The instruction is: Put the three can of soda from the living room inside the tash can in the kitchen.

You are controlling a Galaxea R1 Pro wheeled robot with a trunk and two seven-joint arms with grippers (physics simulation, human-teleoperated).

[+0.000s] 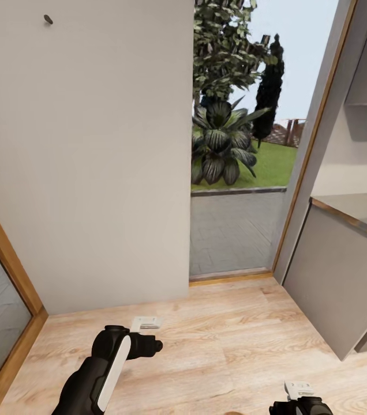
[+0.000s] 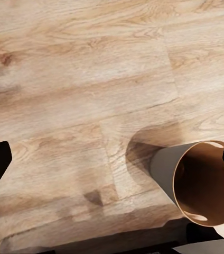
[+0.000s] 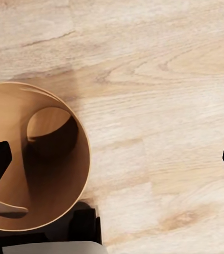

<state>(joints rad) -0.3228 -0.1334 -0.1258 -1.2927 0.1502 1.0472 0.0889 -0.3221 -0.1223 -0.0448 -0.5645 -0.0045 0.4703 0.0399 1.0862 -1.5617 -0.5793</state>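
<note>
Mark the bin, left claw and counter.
bin (image 3: 64,174): right wrist view, coppery inner wall.
left claw (image 1: 146,323): head view, between its white fingertips.
counter (image 1: 328,288): head view, grey front panel.

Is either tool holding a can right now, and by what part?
No. Both the left tool and right tool are open with nothing held between the fingers; the trash can stands free beneath them.
</note>
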